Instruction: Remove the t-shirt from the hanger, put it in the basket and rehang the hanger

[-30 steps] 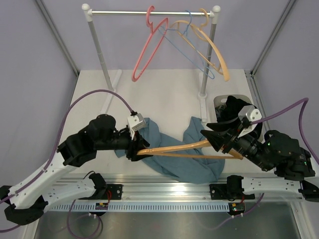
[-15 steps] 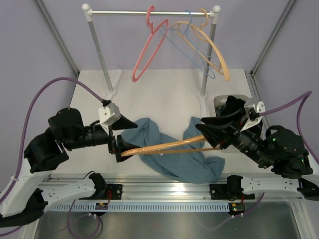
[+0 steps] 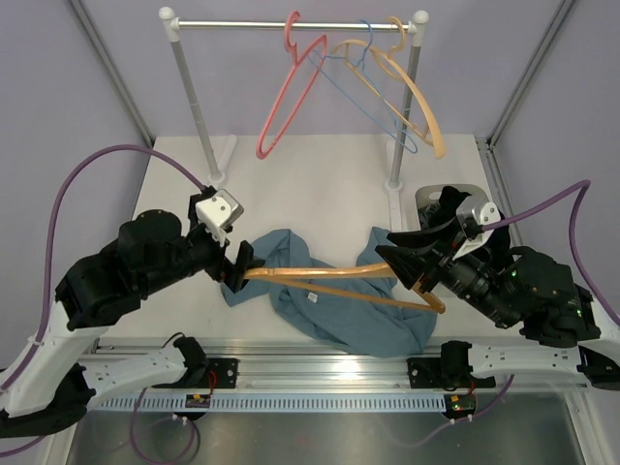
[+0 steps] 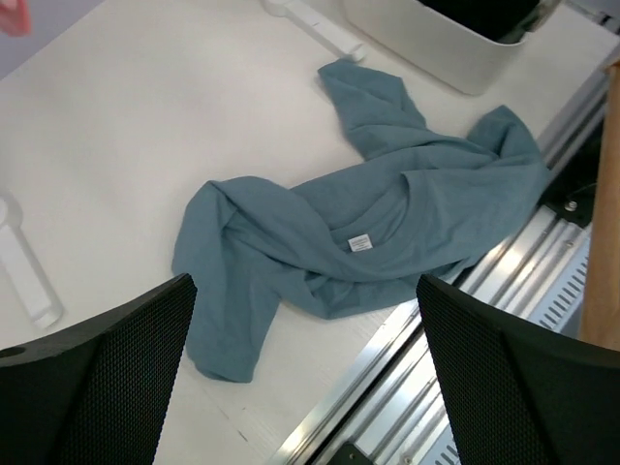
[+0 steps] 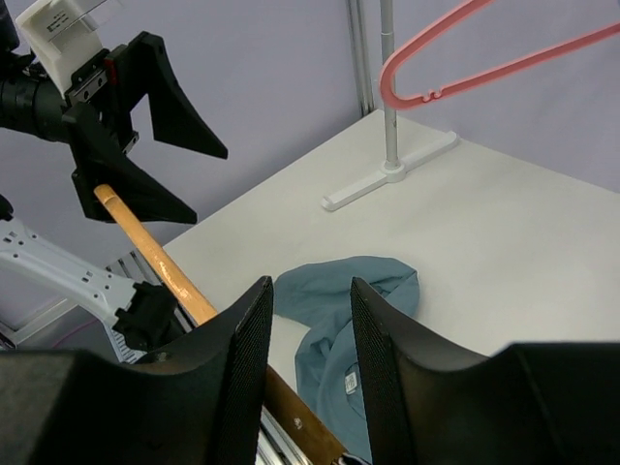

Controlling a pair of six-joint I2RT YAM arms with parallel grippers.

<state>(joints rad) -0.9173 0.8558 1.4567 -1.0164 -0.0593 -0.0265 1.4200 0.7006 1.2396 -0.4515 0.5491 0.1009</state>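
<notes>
Above the t-shirt, the right gripper is clamping the hanger and the left gripper is gaping empty at its tip. Carrying the hanger off level should avoid snagging.

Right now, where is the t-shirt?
In the top view, the t-shirt lies crumpled on the table, centred by the near edge, under the hanger.
</notes>
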